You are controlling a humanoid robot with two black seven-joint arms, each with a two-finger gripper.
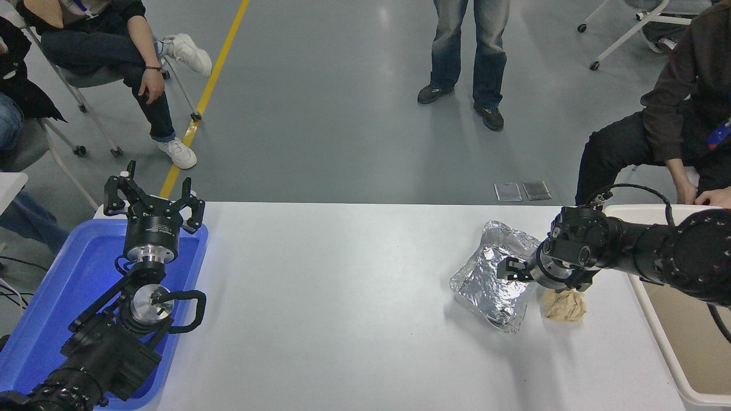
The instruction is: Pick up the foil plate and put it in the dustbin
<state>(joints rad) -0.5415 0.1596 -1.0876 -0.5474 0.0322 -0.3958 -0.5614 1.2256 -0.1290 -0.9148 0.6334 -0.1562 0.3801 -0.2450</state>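
L arm parked lower left over the blue tray point(34, 319), left pincer point(153, 197) pointing away from cam, fingers spread, holding nothing. Not involved.

Mid surface point(342, 297) bare. People at the far side, seated and standing, hands nowhere near the work.

Step in hand, my read: grasp phase. Pick not done, foil plate point(491, 282) sits on the surface, right of centre, one rim tipped up toward the far side, near corner down.

Right pincer point(510, 268) comes in from the right edge, arm roughly level, tips pointing down and sitting at the plate's right rim, over or just inside it. Can't tell from this angle if the fingers straddle the foil or only touch it. Can't tell how far open it is either; tips read as one dark lump vs. crinkled foil. No sign of a secured hold.

Tan paper wad point(564, 305) just right of the plate, partly under the wrist. Risk: wrist nudges it or the pincer grabs it w/ the foil.

Dustbin point(651, 308) at the far right edge, rim abutting the surface, open side up, near the plate.

Next move needs: close on the rim only, light force since foil crushes and slips, lift clear of the wad, swing right over the bin rim, release inside.
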